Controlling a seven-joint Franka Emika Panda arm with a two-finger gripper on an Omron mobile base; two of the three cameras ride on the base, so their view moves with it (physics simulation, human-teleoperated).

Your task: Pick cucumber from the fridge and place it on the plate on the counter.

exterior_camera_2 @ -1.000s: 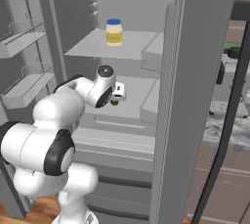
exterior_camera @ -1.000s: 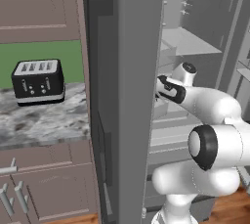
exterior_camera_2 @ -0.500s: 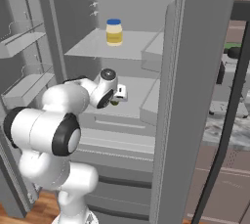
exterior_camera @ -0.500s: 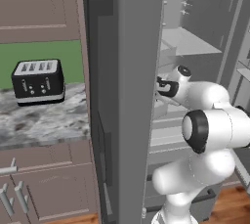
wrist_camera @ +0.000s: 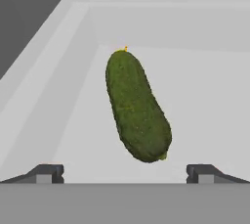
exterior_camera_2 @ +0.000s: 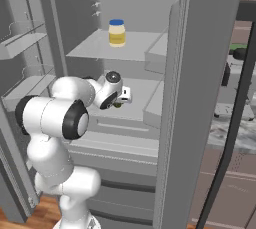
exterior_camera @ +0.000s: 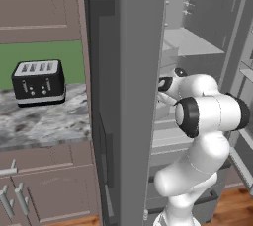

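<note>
At the far left of the left base view, a black toaster (exterior_camera: 38,82) stands on the marbled surface (exterior_camera: 47,121), well apart from the fridge (exterior_camera: 126,96), whose steel side wall rises close beside the arm. In the right base view a yellow jar with a blue lid (exterior_camera_2: 117,32) sits on the upper shelf, and the gripper (exterior_camera_2: 120,100) reaches in over the middle shelf (exterior_camera_2: 142,93), with bare shelf stretching to its right. In the hand view the cucumber (wrist_camera: 136,106) lies flat on that light grey shelf, nearer the raised left wall than the right, with open floor on both sides. The fingers (wrist_camera: 46,173) are spread wide, one tip at each side of the cucumber's near end, not touching it. Compared with half a second ago, the elbow has swung forward and higher, while the hand has barely shifted at the shelf.
</note>
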